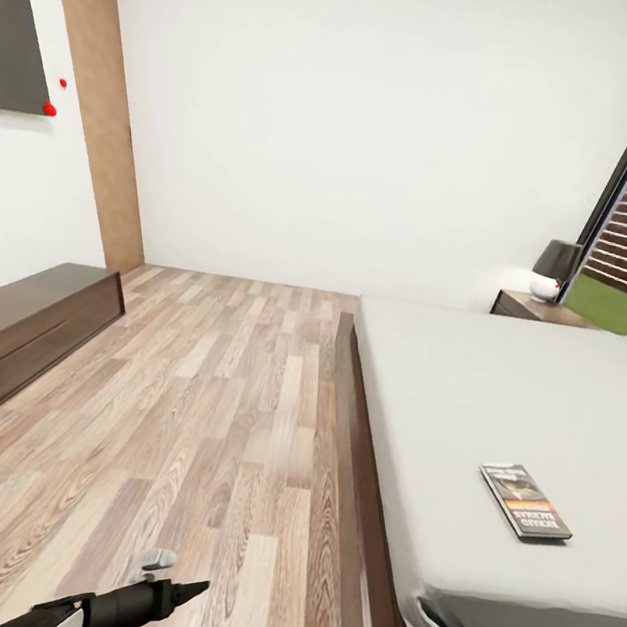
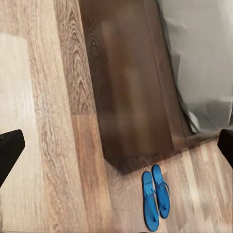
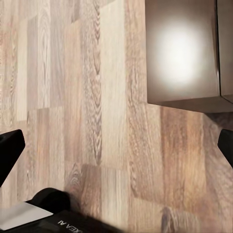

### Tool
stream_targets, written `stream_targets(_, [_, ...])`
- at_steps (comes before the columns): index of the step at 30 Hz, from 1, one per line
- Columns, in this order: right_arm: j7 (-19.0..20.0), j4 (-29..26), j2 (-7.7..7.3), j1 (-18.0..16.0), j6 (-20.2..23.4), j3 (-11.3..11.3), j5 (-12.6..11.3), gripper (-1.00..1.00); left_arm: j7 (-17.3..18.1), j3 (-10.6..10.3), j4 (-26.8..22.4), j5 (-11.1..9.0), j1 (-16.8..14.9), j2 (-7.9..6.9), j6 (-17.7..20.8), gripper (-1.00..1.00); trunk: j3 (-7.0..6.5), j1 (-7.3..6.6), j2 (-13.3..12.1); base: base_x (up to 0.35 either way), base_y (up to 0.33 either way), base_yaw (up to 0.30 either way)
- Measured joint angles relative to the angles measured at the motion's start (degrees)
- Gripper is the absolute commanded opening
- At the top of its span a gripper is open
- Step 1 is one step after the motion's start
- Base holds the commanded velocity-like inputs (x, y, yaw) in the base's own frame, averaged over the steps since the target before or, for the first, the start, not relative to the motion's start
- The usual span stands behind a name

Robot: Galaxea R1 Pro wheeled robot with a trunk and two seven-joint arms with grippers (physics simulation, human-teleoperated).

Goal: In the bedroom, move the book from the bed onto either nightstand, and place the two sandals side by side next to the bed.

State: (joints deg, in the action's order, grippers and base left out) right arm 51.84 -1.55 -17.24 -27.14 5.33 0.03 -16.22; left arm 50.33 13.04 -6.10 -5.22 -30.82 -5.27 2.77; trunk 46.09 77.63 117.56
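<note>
One book [image 1: 525,501] lies on the bed [image 1: 462,398], well clear of both grippers. Two sandals [image 2: 155,200] lie together off the bed's corner, ahead of the left gripper [image 2: 116,145], which is spread wide and empty; right gripper [image 3: 116,145] likewise.

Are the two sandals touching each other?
Cannot tell. In the left wrist view the sandals lie side by side on the floor, edges meeting or nearly so; no plain gap or contact shows.

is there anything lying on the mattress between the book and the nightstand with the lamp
Nothing visible does. The book lies flat near the foot of the bed, and only bare white mattress stretches from it toward the nightstand with its lamp by the window.
</note>
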Motion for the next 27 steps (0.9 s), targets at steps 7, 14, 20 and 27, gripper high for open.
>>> stream_targets(7, [-0.1,2.7,0.11,0.1,0.0,0.1,0.2,1.0,-4.5,-0.2,1.8,0.6,0.2,1.76,-0.4,1.0,-1.25,-1.54,-2.8,0.0,0.0,0.0])
stream_targets(14, [-0.1,5.4,0.16,0.2,0.0,-0.1,0.2,1.0,-8.8,-0.2,4.4,3.6,1.3,2.28,-5.2,1.0,-2.51,-3.08,-5.6,0.0,0.0,0.0])
stream_targets(20, [-0.1,5.9,1.23,0.5,0.0,-0.1,0.2,1.0,-11.5,-0.3,4.9,4.9,4.4,2.4,-7.4,1.0,-3.59,-4.39,-8.0,0.0,0.0,0.0])
stream_targets(27, [-0.1,6.1,3.43,0.6,0.0,-0.1,0.2,1.0,-12.1,-0.3,4.9,5.2,5.6,3.0,-8.0,1.0,-4.85,-5.93,-10.8,0.0,0.0,0.0])
